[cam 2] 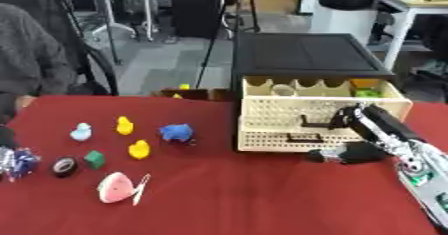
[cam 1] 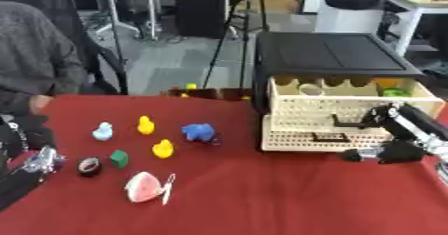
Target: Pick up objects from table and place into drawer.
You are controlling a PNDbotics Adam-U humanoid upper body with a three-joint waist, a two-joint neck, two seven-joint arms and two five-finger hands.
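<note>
Small toys lie on the left of the red table [cam 1: 262, 199]: a pale blue duck [cam 1: 103, 131], two yellow ducks [cam 1: 145, 125] [cam 1: 163, 149], a blue animal [cam 1: 199, 132], a green block [cam 1: 119, 158], a dark round piece [cam 1: 88, 166] and a pink-and-white fan-shaped thing [cam 1: 144, 187]. The cream drawer unit [cam 1: 324, 139] with a black top stands at the right, its top drawer [cam 1: 350, 96] pulled out. My right hand [cam 1: 385, 121] is at that drawer's front, fingers curled on its black handle [cam 1: 348, 124]. My left hand [cam 1: 39, 161] rests at the lower left, fingers relaxed.
Inside the open drawer lie a white round thing [cam 1: 311, 89] and green and orange things [cam 1: 394, 90]. A small yellow thing [cam 1: 190, 86] sits beyond the table's far edge. A person in grey [cam 1: 35, 64] sits at the far left.
</note>
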